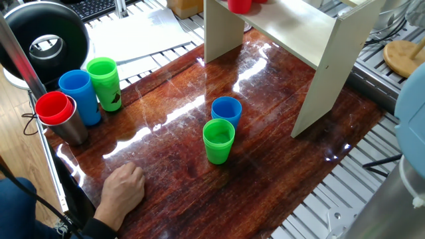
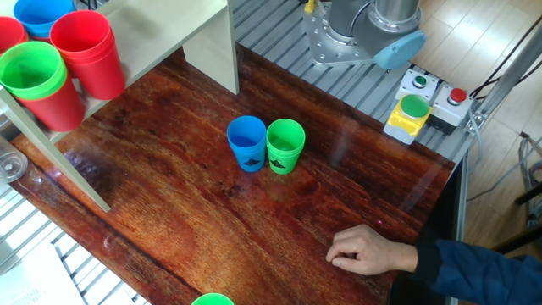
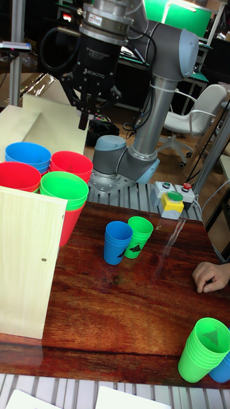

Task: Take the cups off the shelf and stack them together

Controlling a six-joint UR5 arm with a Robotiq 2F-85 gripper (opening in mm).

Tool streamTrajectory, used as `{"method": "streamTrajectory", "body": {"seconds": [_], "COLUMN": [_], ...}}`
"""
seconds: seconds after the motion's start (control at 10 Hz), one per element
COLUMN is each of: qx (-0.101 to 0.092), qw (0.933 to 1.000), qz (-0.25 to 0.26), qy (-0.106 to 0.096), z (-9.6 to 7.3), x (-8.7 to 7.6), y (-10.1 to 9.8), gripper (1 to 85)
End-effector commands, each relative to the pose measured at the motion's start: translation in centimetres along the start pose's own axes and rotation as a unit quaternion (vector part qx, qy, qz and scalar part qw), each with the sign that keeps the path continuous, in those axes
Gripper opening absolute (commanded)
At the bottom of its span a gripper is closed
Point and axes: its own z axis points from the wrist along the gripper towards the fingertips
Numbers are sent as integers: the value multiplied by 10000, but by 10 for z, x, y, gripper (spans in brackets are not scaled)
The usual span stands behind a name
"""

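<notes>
Several cups stand on the cream shelf (image 3: 29, 268): a blue one (image 3: 27, 155), two red ones (image 3: 70, 165) and a green one (image 3: 64, 188), some of them nested stacks. In the other fixed view the same green cup (image 2: 32, 68) and red cup (image 2: 80, 38) sit on the shelf top (image 2: 169, 34). On the table a blue cup (image 1: 226, 113) and a green cup (image 1: 218, 141) stand side by side. My gripper (image 3: 96, 108) hangs high above the shelf cups, nearly closed and holding nothing.
At the table's left end stand a green cup (image 1: 104, 83), a blue cup (image 1: 80, 96) and a red cup in a grey metal tumbler (image 1: 63, 119). A person's hand (image 1: 123, 189) rests near the front edge. A button box (image 2: 415, 110) sits beside the arm's base.
</notes>
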Motion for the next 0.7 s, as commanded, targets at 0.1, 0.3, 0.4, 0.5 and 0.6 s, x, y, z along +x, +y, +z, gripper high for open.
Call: {"method": "streamTrajectory", "body": {"seconds": [0.1,0.3,0.4,0.5,0.6], "qx": [162,153,204,223,249], "qw": [9998,9999,9998,9997,9996], "qz": [147,26,-15,-45,-98], "qy": [-32,11,-65,-36,-15], "z": [-1,-1,-1,-1,-1], "x": [-1,1,-3,-1,0], "y": [-9,-9,-11,-12,-14], "gripper": [17,17,17,17,17]}}
